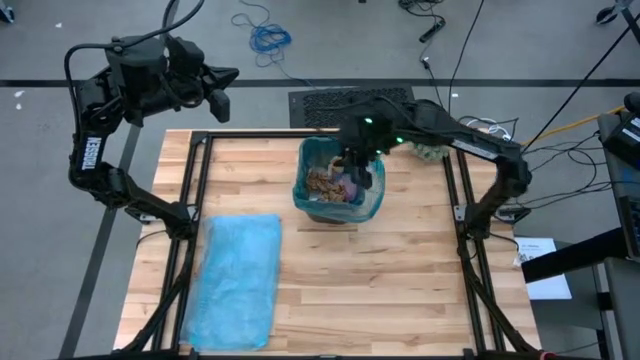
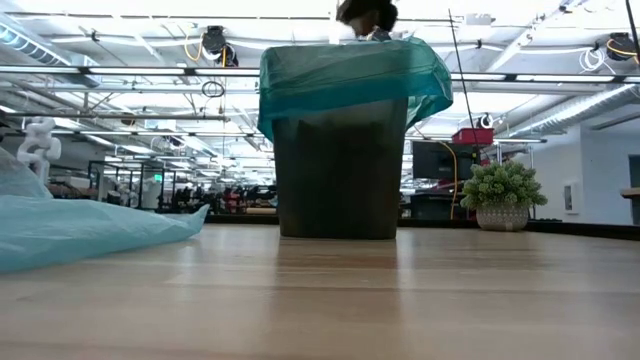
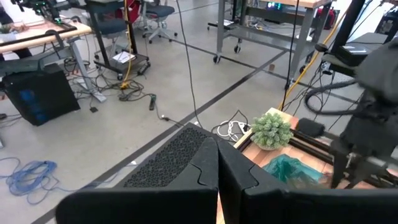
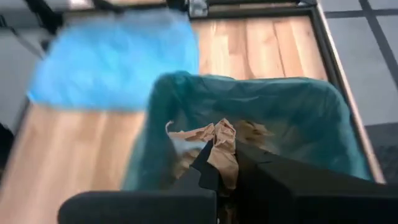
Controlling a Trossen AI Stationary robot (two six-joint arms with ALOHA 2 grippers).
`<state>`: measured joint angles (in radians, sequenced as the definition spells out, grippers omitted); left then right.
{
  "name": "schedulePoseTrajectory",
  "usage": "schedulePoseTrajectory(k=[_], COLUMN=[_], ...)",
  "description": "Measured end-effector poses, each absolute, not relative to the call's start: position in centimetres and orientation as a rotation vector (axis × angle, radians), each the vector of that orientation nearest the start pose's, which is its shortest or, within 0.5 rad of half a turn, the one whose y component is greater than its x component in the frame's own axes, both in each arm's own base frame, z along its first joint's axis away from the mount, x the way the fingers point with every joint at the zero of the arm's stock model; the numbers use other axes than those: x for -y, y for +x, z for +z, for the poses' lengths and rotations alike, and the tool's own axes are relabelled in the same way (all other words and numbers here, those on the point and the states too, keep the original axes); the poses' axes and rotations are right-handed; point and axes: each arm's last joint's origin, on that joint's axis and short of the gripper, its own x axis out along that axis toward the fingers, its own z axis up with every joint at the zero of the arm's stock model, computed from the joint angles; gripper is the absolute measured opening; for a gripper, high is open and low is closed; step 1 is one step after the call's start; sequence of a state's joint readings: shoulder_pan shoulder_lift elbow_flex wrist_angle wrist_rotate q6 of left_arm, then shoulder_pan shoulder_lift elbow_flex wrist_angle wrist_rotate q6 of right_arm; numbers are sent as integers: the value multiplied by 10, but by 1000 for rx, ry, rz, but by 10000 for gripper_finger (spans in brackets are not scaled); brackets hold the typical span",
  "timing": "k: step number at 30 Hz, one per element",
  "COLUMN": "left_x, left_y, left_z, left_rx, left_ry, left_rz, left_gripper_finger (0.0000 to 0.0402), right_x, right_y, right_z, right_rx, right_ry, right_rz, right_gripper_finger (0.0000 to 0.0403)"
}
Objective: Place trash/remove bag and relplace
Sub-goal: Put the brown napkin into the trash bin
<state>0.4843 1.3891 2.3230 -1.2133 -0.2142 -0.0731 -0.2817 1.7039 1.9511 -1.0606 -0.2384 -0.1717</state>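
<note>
Right gripper (image 4: 219, 171) pinches a crumpled brown paper wad (image 4: 222, 149), directly over the open bin (image 1: 338, 185), presumably to drop it in. The wad hangs roughly upright, long axis along the fingers. Beneath: more trash in the teal liner (image 4: 298, 118). Farther off, spare blue bag (image 1: 237, 280) flat on bench (image 1: 400, 290). Left gripper (image 3: 217, 177) pressed together, parked beyond the bench's far edge.

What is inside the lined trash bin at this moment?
Crumpled brown paper wads and a lilac-pink piece lie inside the bin. The right gripper, over the opening, is shut on a brown wad. Whatever lies beneath the top layer is covered.
</note>
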Motion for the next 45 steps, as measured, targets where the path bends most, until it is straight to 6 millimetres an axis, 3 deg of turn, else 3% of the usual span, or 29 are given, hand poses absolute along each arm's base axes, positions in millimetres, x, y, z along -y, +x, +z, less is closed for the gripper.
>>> schedulePoseTrajectory(k=[6,11,15,30,45], left_x=[-81,-82,-82,-82,-82], left_y=[140,142,141,141,141], left_z=[569,569,569,568,568], left_rx=[-248,-242,-242,-250,-272], left_ry=[-132,-156,-154,-154,-104], left_rz=[713,717,734,737,730], left_gripper_finger=[0,0,0,0,0], right_x=[104,110,114,126,129], right_y=[368,382,390,415,424], right_z=[388,362,349,301,274], right_rx=[-948,-1050,-1071,-1153,-1225], right_ry=[-275,-537,-610,-544,-510], right_rz=[172,312,375,451,490], right_gripper_finger=[2,2,3,3,1])
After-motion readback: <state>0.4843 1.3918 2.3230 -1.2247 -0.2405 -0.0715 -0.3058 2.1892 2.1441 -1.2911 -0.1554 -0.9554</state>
